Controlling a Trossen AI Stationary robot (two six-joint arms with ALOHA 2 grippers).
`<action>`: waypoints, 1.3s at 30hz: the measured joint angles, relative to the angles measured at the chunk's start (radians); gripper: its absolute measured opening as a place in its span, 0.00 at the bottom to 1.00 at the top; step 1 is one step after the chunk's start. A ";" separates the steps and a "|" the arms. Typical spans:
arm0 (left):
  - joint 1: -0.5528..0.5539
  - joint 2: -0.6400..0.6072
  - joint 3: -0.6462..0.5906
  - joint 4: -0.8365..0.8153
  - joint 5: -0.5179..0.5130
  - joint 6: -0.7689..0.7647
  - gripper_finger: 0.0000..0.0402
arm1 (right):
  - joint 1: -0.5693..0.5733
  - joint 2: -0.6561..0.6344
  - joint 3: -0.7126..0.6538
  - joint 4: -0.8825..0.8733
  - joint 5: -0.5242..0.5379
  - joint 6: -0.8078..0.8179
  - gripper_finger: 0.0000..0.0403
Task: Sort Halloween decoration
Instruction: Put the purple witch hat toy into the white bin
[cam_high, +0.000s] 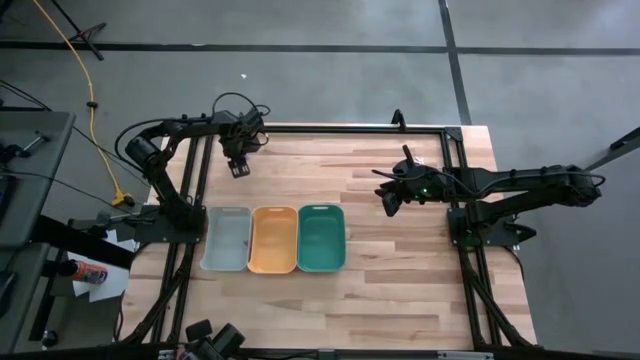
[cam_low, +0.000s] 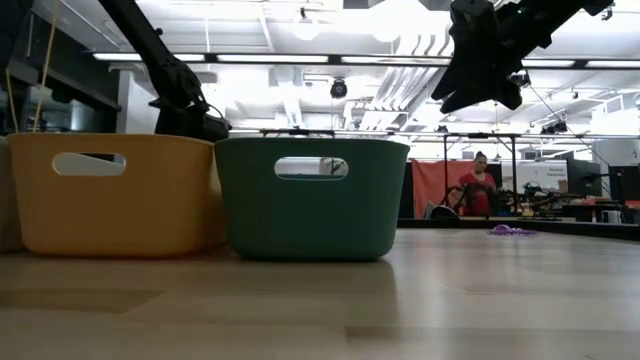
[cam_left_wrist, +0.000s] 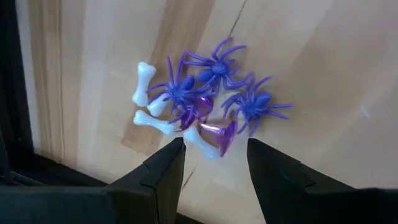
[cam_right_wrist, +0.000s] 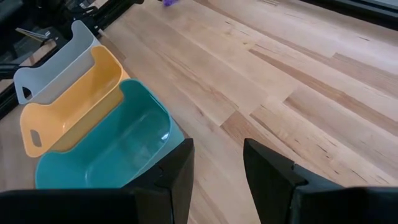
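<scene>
The left gripper (cam_left_wrist: 211, 158) hung with fingers spread and empty just above the Halloween decoration (cam_left_wrist: 208, 102), a small heap of purple plastic spiders (cam_left_wrist: 217, 67) and white plastic bones (cam_left_wrist: 143, 81) lying on the pale wooden table (cam_high: 400, 290) near its far left corner. The right gripper (cam_right_wrist: 217, 163) waited with fingers parted, holding nothing, above bare wood beside the teal plastic tray (cam_high: 321, 238), which stood next to the orange tray (cam_high: 273, 239) and grey tray (cam_high: 227, 239).

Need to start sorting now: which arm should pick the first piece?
Left. Its gripper hangs with open jaws right over the pile of spiders and bones. The right gripper hovers over bare table, apart from the pile.
</scene>
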 joint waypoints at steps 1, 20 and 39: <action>0.000 0.000 0.000 -0.002 0.002 -0.002 0.41 | 0.000 0.000 0.000 0.000 0.000 0.001 0.33; -0.006 0.024 0.000 -0.002 0.006 -0.026 0.21 | 0.000 0.000 0.000 0.000 0.008 0.003 0.33; 0.013 -0.132 0.092 -0.161 0.060 -0.043 0.00 | 0.000 0.000 0.000 0.010 0.008 0.000 0.33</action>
